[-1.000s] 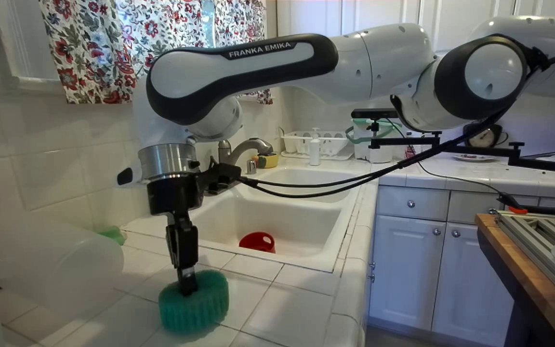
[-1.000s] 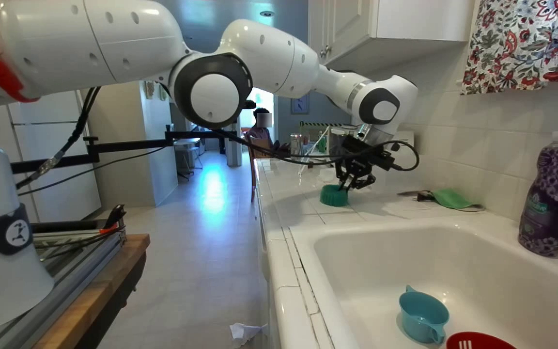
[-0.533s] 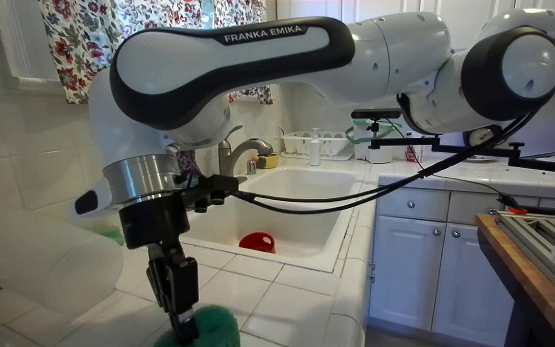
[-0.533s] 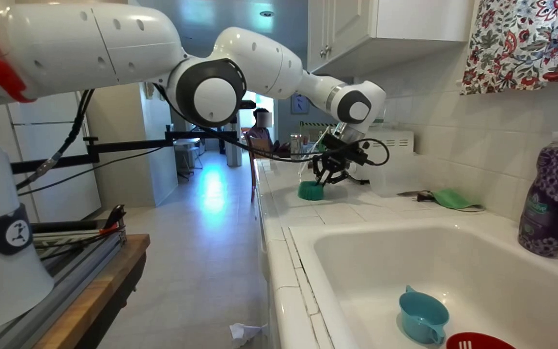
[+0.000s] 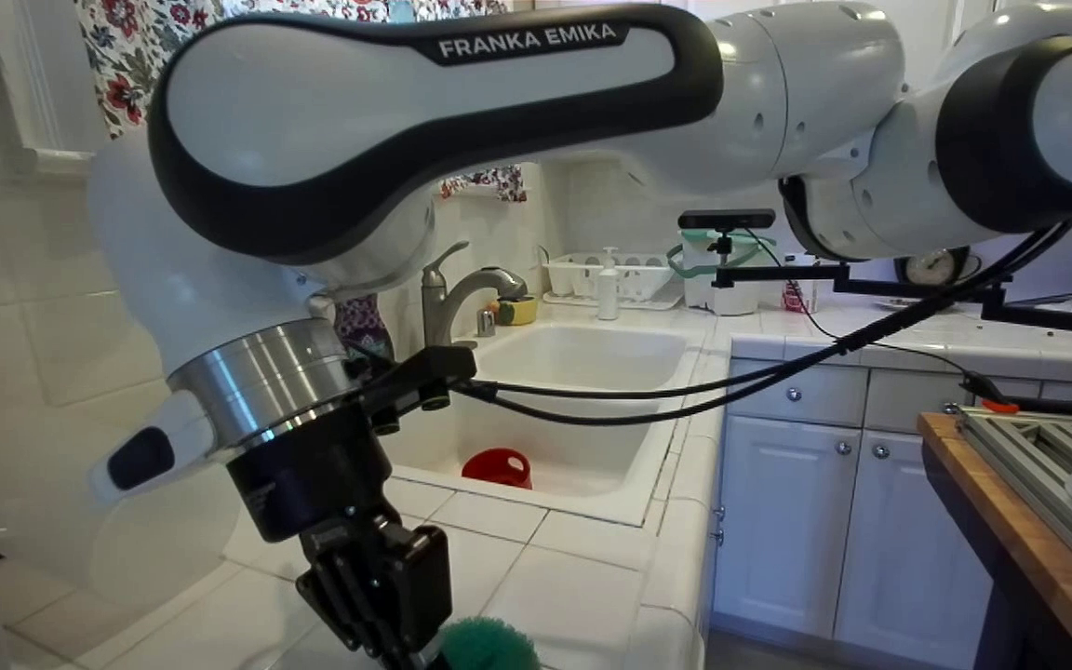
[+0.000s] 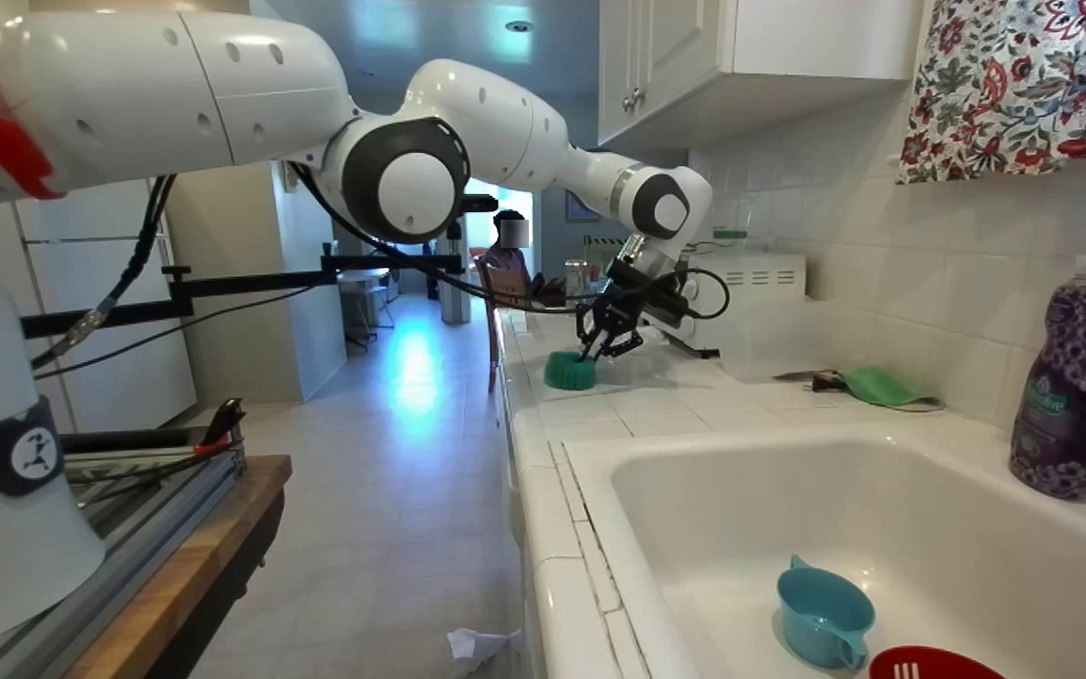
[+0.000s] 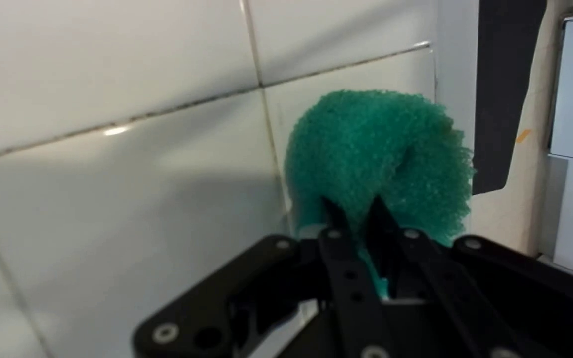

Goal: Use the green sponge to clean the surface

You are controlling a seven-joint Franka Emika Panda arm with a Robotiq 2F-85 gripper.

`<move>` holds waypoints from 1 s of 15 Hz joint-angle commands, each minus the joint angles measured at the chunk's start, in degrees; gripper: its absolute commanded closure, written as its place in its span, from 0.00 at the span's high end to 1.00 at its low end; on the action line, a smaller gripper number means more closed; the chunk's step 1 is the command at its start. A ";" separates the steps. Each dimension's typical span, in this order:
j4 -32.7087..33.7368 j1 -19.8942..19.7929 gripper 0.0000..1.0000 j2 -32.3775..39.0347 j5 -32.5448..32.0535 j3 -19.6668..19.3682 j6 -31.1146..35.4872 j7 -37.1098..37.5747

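Step judged as wiping: hand [image 7: 353,205], jaws drawn close together, pinching the green sponge [image 7: 361,136], has it near the outer edge of the bench [image 7: 117,199] (contact looks likely); next calls for an inward, lightly pressed sweep.

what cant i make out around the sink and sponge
Green sponge: lower part cut off by the bottom edge in an exterior view.
Tiled surface beneath it: covered by the sponge in the wrist view.
Fingertips: hidden in the sponge in the wrist view.
Red object: cut off by the bottom edge in an exterior view.
Purple bottle: partly hidden behind the arm in an exterior view.
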 commanded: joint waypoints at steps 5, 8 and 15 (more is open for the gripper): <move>0.31 -8.15 0.04 0.58 1.74 -0.65 7.46 2.86; 0.31 -11.94 0.04 1.66 3.91 -0.05 12.91 7.09; -0.23 -11.54 0.04 1.69 4.62 0.27 17.26 10.86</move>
